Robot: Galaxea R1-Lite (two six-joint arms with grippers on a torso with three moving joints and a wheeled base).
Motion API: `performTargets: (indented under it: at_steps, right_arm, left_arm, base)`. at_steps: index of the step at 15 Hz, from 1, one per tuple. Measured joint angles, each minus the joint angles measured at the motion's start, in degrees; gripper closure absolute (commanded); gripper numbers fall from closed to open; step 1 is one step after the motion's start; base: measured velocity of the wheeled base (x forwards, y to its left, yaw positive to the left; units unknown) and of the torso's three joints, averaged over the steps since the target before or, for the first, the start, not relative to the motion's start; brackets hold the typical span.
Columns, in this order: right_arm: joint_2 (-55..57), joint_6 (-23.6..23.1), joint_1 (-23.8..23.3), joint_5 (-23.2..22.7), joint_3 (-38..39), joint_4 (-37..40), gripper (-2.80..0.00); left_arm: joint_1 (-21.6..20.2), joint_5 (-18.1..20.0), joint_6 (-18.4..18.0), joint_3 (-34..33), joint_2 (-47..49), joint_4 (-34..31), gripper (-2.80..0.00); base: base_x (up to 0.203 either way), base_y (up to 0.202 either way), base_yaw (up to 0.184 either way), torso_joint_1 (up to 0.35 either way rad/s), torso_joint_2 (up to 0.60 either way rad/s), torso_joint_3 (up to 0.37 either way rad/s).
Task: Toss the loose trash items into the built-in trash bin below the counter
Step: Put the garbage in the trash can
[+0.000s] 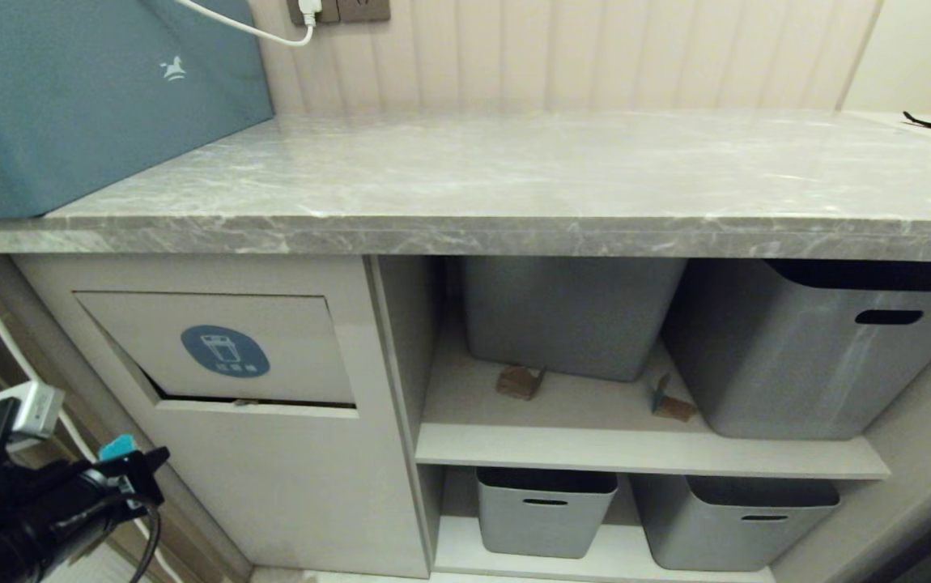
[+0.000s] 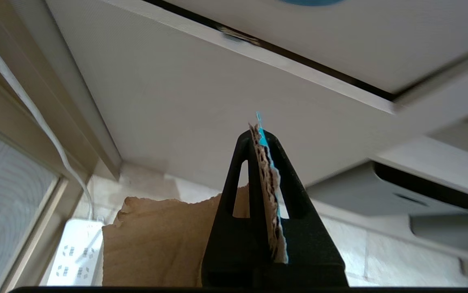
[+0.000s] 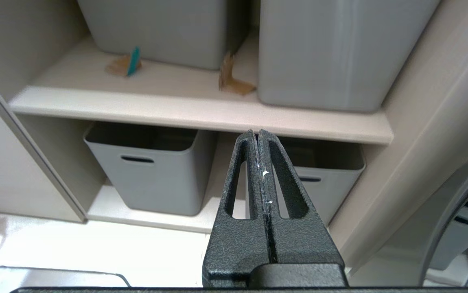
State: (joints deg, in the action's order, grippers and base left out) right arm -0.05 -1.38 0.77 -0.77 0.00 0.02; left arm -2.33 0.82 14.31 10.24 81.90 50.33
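Here, we see a cardboard scrap (image 2: 268, 195) with a teal face clenched edge-on between the fingers of the left gripper (image 2: 258, 136); in the head view that gripper (image 1: 132, 463) sits at about 8 o'clock, just below and to the left of the bin flap (image 1: 214, 348). The flap, marked by a blue oval sticker (image 1: 225, 351), is tilted slightly, with a dark gap along its lower edge. Two more scraps lie on the upper shelf (image 1: 644, 457) at 4 o'clock from the flap: one (image 1: 519, 380) in front of the left tub (image 1: 571, 316), one (image 1: 669, 402) between the tubs. The counter (image 1: 514, 186) spans above. The right gripper (image 3: 258, 136) holds something thin and shiny, fingers pressed together, facing the shelves.
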Motion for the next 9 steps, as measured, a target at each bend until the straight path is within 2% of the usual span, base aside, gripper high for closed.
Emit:
performTargets:
  at_steps: [3,9]
  right_arm:
    - [0.0,0.0,0.0,0.0,0.0,0.0,0.00]
    - [0.0,0.3,0.0,0.0,0.0,0.0,0.00]
  left_arm:
    - [-1.3,0.0,-0.3,0.3,2.7,5.7,0.00]
    - [-2.9,0.0,-0.5,3.1,8.6,13.3,0.00]
  base:
    - [0.000,0.000,0.000,-0.041,0.17,0.129]
    - [0.000,0.000,0.000,-0.004,0.01,0.012]
